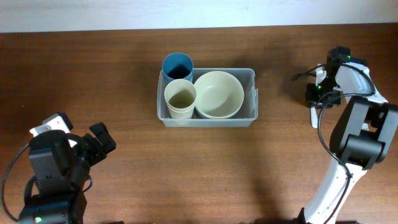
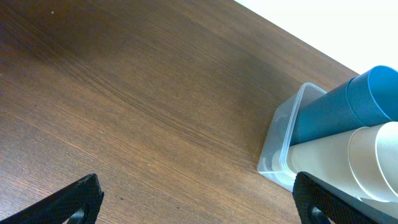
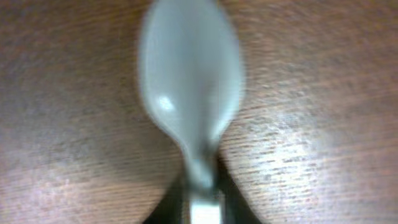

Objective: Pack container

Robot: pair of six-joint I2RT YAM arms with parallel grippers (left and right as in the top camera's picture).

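At the left near corner of the brown wooden counter (image 1: 93, 62), the left arm sits folded low. Its black wrist angles up and to the right, toward the middle. The left gripper (image 1: 99, 142) is released. In the left wrist view its two black fingers (image 2: 74, 202) sit at opposite bottom corners with bare wood between them, and nothing is in its grasp. It is well apart from the container.

The container (image 1: 252, 93) is at the centre of the counter, toward the far edge, with its long side running left to right. A blue cup (image 1: 177, 65) stands upright in its far left corner and rises above the rim. A cream cup (image 1: 180, 99) is just in front of it, and the two look to be touching. A wide cream bowl (image 1: 219, 94) fills the right part, close against the cream cup. The left wrist view shows the container's rounded corner (image 2: 280, 143) with both cups (image 2: 336, 115) inside it.

On the right, the right arm rises from the near edge and bends at the elbow. Its wrist reaches toward the far side, to the right of the container and apart from it. The right gripper (image 3: 202, 196) is clenched on the handle of a pale spoon (image 3: 189, 93). The spoon's bowl points away from the gripper over the wood. That view is blurred, so I cannot tell whether the spoon touches the counter.
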